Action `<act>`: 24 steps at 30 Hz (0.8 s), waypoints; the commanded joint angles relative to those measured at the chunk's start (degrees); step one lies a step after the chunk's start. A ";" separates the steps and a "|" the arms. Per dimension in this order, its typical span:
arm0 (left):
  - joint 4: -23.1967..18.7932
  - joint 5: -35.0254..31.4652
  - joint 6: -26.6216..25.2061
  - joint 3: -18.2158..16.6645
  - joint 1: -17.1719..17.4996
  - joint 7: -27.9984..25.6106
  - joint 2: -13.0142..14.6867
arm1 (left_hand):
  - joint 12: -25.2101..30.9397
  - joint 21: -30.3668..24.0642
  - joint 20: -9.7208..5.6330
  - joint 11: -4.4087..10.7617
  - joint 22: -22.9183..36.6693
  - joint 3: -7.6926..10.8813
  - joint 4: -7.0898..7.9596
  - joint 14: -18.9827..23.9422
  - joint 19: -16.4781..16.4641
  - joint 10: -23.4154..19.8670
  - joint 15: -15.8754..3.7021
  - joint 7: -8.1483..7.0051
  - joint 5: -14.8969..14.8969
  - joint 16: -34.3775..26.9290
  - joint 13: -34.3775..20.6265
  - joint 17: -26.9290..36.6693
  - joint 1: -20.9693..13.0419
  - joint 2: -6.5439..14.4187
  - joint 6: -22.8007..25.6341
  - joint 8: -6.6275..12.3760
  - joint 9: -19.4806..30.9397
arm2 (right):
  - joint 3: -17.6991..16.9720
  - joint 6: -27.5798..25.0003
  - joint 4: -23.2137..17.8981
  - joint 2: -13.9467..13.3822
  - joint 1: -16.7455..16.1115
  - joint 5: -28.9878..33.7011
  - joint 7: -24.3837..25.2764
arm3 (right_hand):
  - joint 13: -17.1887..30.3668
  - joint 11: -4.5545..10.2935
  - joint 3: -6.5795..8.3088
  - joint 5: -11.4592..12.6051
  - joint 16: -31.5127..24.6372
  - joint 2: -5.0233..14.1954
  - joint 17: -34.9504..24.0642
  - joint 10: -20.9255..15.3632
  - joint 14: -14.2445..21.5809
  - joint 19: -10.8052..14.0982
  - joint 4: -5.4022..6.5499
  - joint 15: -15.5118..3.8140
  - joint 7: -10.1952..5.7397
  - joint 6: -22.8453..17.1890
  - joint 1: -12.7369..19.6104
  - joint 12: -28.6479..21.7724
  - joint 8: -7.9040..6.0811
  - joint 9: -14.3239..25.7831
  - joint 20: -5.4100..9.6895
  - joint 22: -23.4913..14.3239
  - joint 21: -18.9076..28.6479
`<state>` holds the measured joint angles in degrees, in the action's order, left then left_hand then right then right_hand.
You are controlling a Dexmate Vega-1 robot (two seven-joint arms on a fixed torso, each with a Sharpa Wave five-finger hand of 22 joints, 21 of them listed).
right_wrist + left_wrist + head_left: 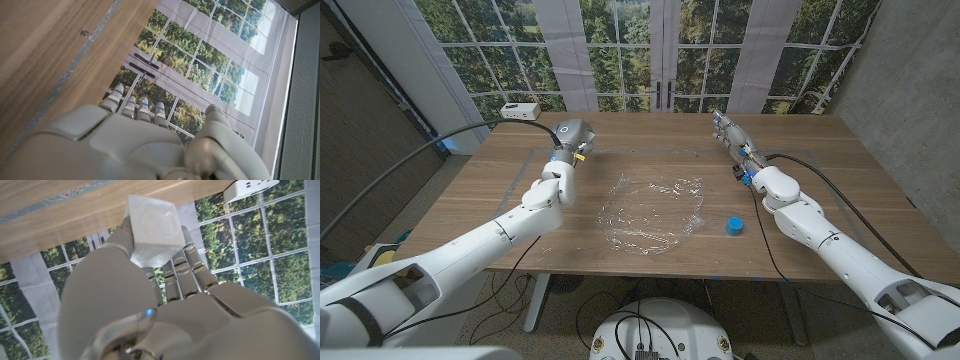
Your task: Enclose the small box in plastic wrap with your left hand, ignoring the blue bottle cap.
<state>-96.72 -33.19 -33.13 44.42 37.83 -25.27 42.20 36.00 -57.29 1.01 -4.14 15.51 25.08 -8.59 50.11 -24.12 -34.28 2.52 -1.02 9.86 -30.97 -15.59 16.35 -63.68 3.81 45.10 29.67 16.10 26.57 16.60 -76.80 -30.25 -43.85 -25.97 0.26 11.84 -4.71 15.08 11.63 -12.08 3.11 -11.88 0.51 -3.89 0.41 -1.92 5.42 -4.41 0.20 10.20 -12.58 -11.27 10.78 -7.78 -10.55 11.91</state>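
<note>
Small box (574, 133) is seen in the head view held up by the left hand (563, 165) over the far left part of the table (470, 190), well apart from the plastic wrap (653, 212), which is spread crumpled near the table's middle. The blue bottle cap (734, 226) is seen just to the right of the wrap, untouched. The right hand (732, 135) is raised over the far right of the table with fingers spread and nothing in it. A white power strip (521, 110) is seen at the far left corner. The task is judged to be at an early stage: the box has been picked up, but it is not yet set on the wrap, and all folding is left to do

In the left wrist view the box (152, 230) is seen pinched between the fingertips (187, 250) of the left hand (165, 315), one pale face with a faint round mark turned to the camera. How firmly it is held, and its far faces, cannot be made out

In the right wrist view the right hand (135, 145) is seen from behind, empty; most of the fingers are hidden
</note>
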 commanded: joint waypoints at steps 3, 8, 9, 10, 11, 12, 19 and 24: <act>-5.19 -3.71 6.96 -2.87 3.14 -1.01 1.81 | 9.48 -0.39 0.04 11.90 -0.29 1.81 1.74 9.94 0.67 -11.52 -15.34 1.48 0.49 0.49 -10.91 8.21 -4.23 6.02 3.30 0.60 0.17 | -0.28 -0.48 -2.03 -0.77 -1.17 0.19 0.70 | 0.23 -0.07 -0.12 -0.19 -0.26 0.05 -0.06 -0.10 0.21 -0.31 -0.37 0.28 -0.14 -0.22 -0.13 0.03 -0.22 0.12 -0.20 -0.07 -0.18; -6.77 -4.82 9.25 -3.71 3.85 0.51 2.87 | 9.65 0.06 -0.34 12.33 -0.85 1.96 1.54 10.39 2.70 -11.64 -15.55 0.88 0.65 0.96 -11.40 8.15 -4.19 5.74 3.65 0.66 0.11 | -0.21 -0.62 -2.65 -0.76 -1.45 0.44 1.10 | 0.23 -0.13 -0.14 -0.20 -0.27 0.06 -0.07 -0.12 0.25 -0.27 -0.38 0.26 -0.16 -0.20 -0.18 0.05 -0.19 0.12 -0.16 -0.07 -0.14; -7.21 -4.77 10.43 -3.90 4.02 0.77 3.26 | 9.69 0.09 -0.38 12.37 -0.94 1.98 1.49 10.52 2.87 -11.72 -15.62 0.77 0.68 0.99 -11.46 8.15 -4.22 5.72 3.74 0.68 0.09 | -0.20 -0.98 -3.19 -0.90 -1.63 0.51 1.31 | 0.23 -0.15 -0.14 -0.20 -0.26 0.06 -0.07 -0.13 0.24 -0.28 -0.38 0.29 -0.13 -0.18 -0.18 0.05 -0.18 0.12 -0.19 -0.07 -0.14; -7.72 -4.94 10.80 -3.99 4.01 1.77 3.59 | 9.67 0.11 -0.46 12.46 -1.03 2.00 1.47 10.57 2.99 -11.65 -15.62 0.69 0.69 1.06 -11.52 8.14 -4.22 5.69 3.78 0.68 0.06 | -0.22 -0.73 -3.28 -0.88 -1.75 0.68 1.50 | 0.23 -0.16 -0.15 -0.20 -0.27 0.05 -0.07 -0.13 0.26 -0.29 -0.39 0.32 -0.15 -0.18 -0.19 0.06 -0.18 0.12 -0.16 -0.07 -0.15; -7.92 -5.07 11.65 -4.18 4.23 1.67 3.73 | 9.70 0.12 -0.53 12.48 -1.10 2.01 1.45 10.60 3.07 -11.71 -15.63 0.56 0.71 1.13 -11.57 8.13 -4.21 5.66 3.82 0.68 0.04 | -0.23 -0.75 -3.44 -0.92 -1.82 0.65 1.48 | 0.23 -0.16 -0.15 -0.20 -0.26 0.06 -0.07 -0.12 0.23 -0.30 -0.40 0.27 -0.13 -0.18 -0.19 0.07 -0.17 0.12 -0.19 -0.07 -0.15; -8.03 -4.99 12.31 -4.49 4.52 1.45 3.66 | 9.72 0.12 -0.52 12.59 -1.16 2.02 1.44 10.63 3.13 -11.77 -15.62 0.54 0.72 1.18 -11.62 8.12 -4.19 5.64 3.77 0.65 0.02 | -0.25 -0.92 -3.85 -0.98 -2.02 0.92 1.98 | 0.23 -0.17 -0.15 -0.20 -0.25 0.06 -0.07 -0.14 0.23 -0.29 -0.40 0.28 -0.13 -0.19 -0.19 0.06 -0.17 0.12 -0.20 -0.07 -0.14; -8.26 -4.87 17.51 -5.44 4.67 3.47 4.13 | 9.73 0.01 -0.62 12.73 -1.66 2.12 1.27 10.96 3.29 -11.82 -15.71 0.41 0.80 1.57 -11.95 8.08 -4.18 5.50 4.06 0.67 -0.12 | -0.23 -1.82 -5.36 -1.17 -2.64 1.04 2.65 | 0.23 -0.16 -0.16 -0.19 -0.24 0.06 -0.07 -0.22 0.22 -0.25 -0.44 0.26 -0.15 -0.20 -0.21 0.06 -0.16 0.12 -0.19 -0.07 -0.11; -8.76 -6.38 21.03 -5.25 4.50 4.98 4.49 | 9.73 -0.07 -0.67 12.80 -1.92 2.16 1.21 11.12 3.32 -11.92 -15.71 0.38 0.84 1.76 -12.10 8.08 -4.16 5.46 4.17 0.68 -0.18 | -0.39 -1.81 -6.59 -1.46 -3.46 1.58 3.60 | 0.24 -0.15 -0.15 -0.19 -0.24 0.10 -0.07 -0.22 0.24 -0.25 -0.45 0.34 -0.15 -0.17 -0.21 0.07 -0.14 0.12 -0.16 -0.07 -0.10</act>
<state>-103.90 -37.67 -19.53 39.93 41.96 -23.29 45.55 37.55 -57.28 0.50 -3.75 13.56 25.24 -8.76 51.35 -20.94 -33.89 2.35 -1.75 10.20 -29.40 -15.59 18.21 -63.68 3.81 46.24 30.10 15.90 26.35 15.49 -81.03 -31.21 -46.05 -25.08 2.37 11.84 -4.71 14.85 11.35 -12.08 3.11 -11.88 0.52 -3.89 0.41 -2.16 5.41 -4.41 0.21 10.20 -12.58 -11.27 10.79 -7.78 -10.54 11.91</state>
